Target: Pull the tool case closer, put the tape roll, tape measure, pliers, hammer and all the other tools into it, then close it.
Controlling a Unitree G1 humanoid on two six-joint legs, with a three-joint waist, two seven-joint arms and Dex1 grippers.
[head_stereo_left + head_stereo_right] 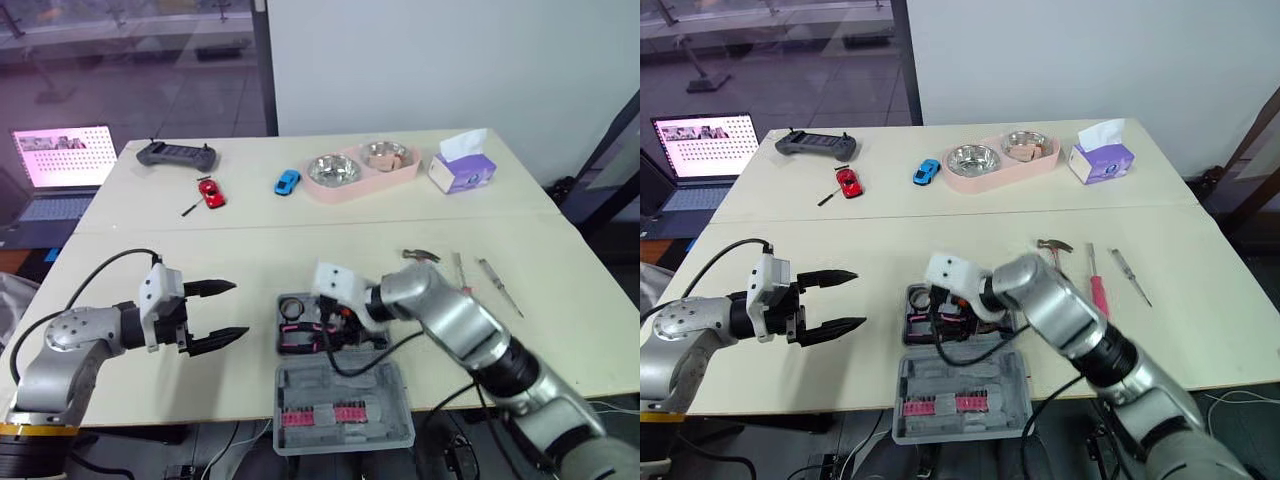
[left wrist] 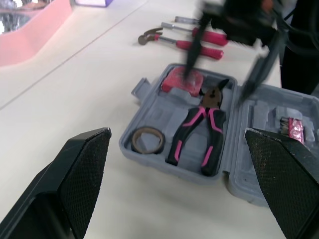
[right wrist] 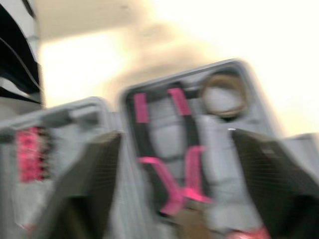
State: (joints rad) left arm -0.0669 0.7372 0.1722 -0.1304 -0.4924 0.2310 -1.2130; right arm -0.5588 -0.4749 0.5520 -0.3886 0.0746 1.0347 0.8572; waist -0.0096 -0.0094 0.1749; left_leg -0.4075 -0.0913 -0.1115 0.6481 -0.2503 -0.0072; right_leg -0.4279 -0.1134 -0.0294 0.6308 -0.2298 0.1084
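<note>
The grey tool case (image 1: 345, 410) lies open at the table's front edge. Its tray holds the tape roll (image 2: 148, 140), the pink-handled pliers (image 2: 199, 132) and a pink tape measure (image 2: 181, 79). My right gripper (image 1: 335, 322) hovers open just above the pliers (image 3: 172, 164), with nothing between its fingers. My left gripper (image 1: 238, 309) is open and empty, level with the case and apart from it on its left. The hammer (image 1: 420, 256), a pink screwdriver (image 1: 1095, 285) and a slim silver screwdriver (image 1: 498, 285) lie on the table right of the case.
At the back of the table stand a pink tray (image 1: 345, 188) with two steel bowls, a tissue box (image 1: 462, 165), a blue toy car (image 1: 287, 181), a red toy car (image 1: 210, 192) and a dark controller (image 1: 176, 154). A laptop (image 1: 62, 165) sits off to the left.
</note>
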